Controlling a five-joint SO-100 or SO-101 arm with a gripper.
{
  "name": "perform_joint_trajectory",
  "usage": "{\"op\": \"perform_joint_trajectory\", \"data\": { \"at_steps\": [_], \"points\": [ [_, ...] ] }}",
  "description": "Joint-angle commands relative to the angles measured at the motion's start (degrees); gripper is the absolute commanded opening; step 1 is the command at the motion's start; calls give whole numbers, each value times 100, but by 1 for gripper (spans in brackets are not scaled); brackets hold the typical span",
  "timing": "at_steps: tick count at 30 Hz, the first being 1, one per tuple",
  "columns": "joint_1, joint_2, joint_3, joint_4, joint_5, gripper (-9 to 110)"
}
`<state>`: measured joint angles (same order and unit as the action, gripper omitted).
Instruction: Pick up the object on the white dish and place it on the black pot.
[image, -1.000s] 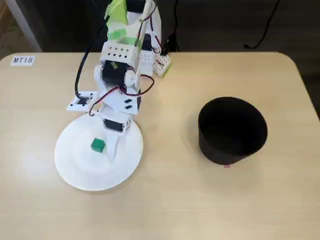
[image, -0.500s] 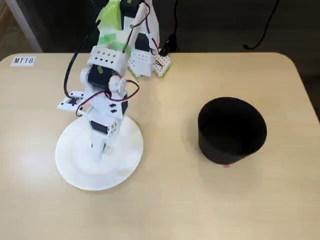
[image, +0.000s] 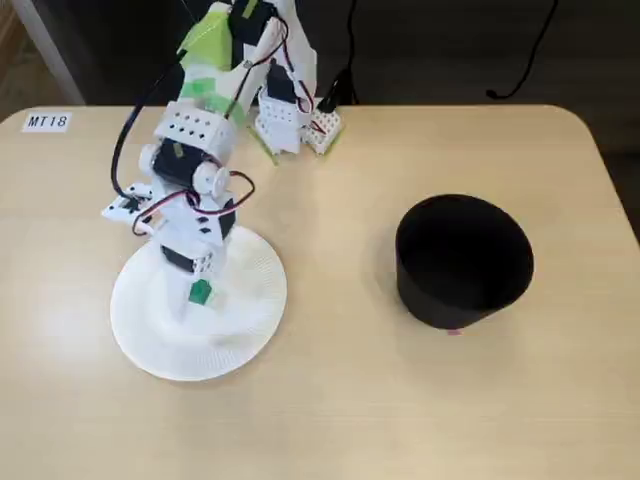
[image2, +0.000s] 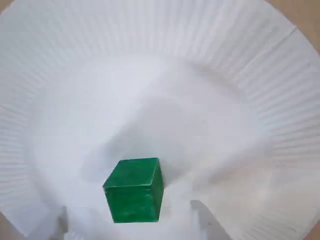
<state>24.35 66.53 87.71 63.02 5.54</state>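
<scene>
Okay, I've got the gripper (image: 197, 297) down over the white dish (image: 255, 310), fingers spread, nothing grasped. Wrist view: green cube (image2: 134, 190) sits on the dish between the two fingertips (image2: 204, 216), closer to the left one. Black pot (image: 463, 260) stands well apart, right in fixed view.

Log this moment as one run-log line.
phase: reaching | green cube on white plate, between open jaws, not gripped | gripper over plate | black pot apart, unused
</scene>
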Motion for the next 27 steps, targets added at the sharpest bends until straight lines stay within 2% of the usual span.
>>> {"op": "perform_joint_trajectory", "data": {
  "at_steps": [1, 15, 27],
  "points": [
    [141, 53, -220, -9, -35, 32],
    [237, -158, -281, -53, 44, 25],
    [246, -255, -475, -62, 229, 4]
  ]
}}
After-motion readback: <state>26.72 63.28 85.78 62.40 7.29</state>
